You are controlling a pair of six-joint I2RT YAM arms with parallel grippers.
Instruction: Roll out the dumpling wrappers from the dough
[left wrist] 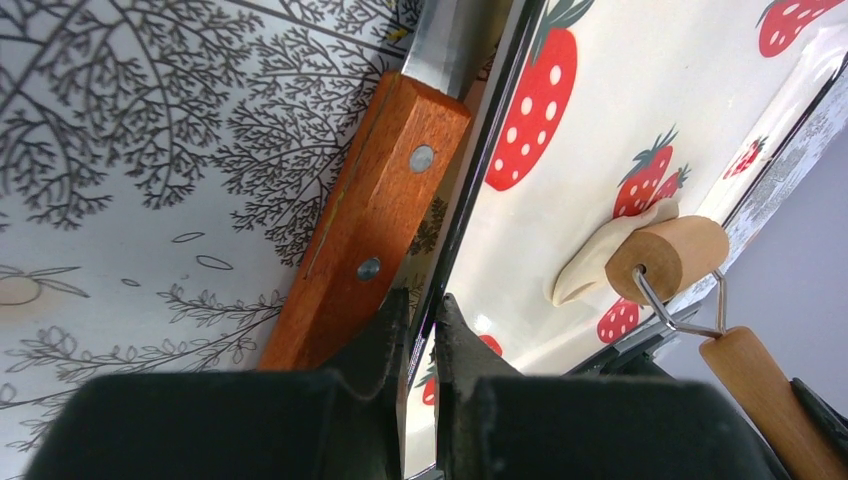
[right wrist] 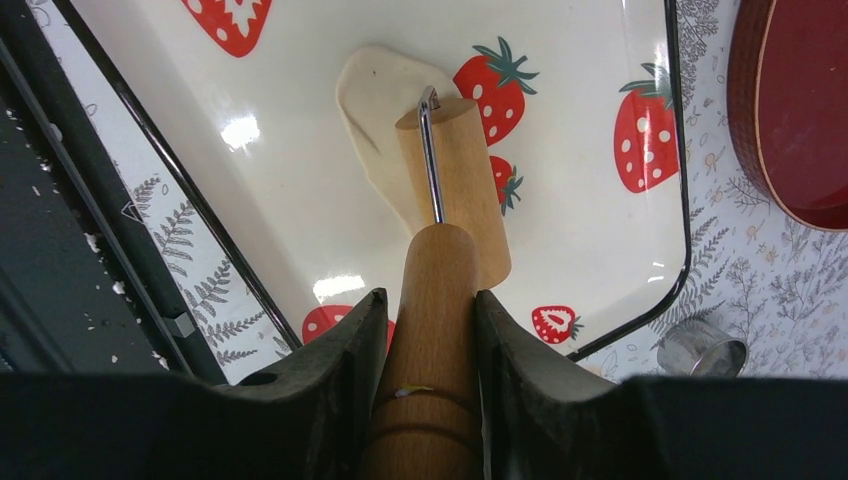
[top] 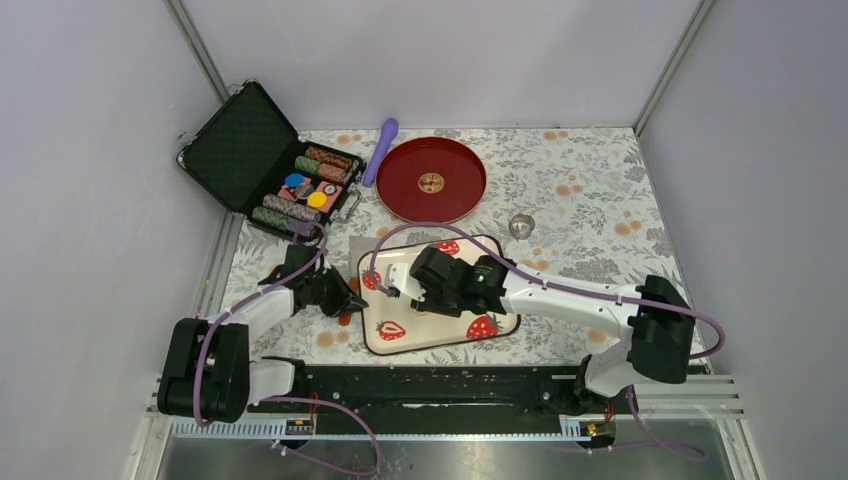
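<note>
Dough [right wrist: 375,110] lies just beyond the right gripper [right wrist: 430,300], straight ahead of its fingertips. It is a flattened, uneven pale sheet on the floor of the tray [right wrist: 280,200], about the middle and among the printed strawberries. That gripper is clamped on the handle of the wooden roller [right wrist: 465,190], with a finger pressed to each side. The roller's barrel rests on the end of the dough nearer the gripper, and the farther end shows bare past the barrel.

The left gripper [left wrist: 425,312] sits at the tray's left edge with its jaws nearly together, pinching the tray's dark rim between them. From there the dough is well apart, across the tray floor. A knife [left wrist: 370,220] with a wooden handle lies on the tabletop just outside that same edge, running alongside the rim and close by the left fingers.

Off the tray's far right corner stands a small metal ring cutter [top: 521,226]. A red plate [top: 431,180] lies near the tabletop's far edge, with a purple tool [top: 381,150] beside it and an open case of chips [top: 270,160] at the far left corner.

From above, the right wrist covers most of the dough and roller. How much dough lies beneath the barrel cannot be told. The knife's blade is cut off at the top of the left wrist view.
</note>
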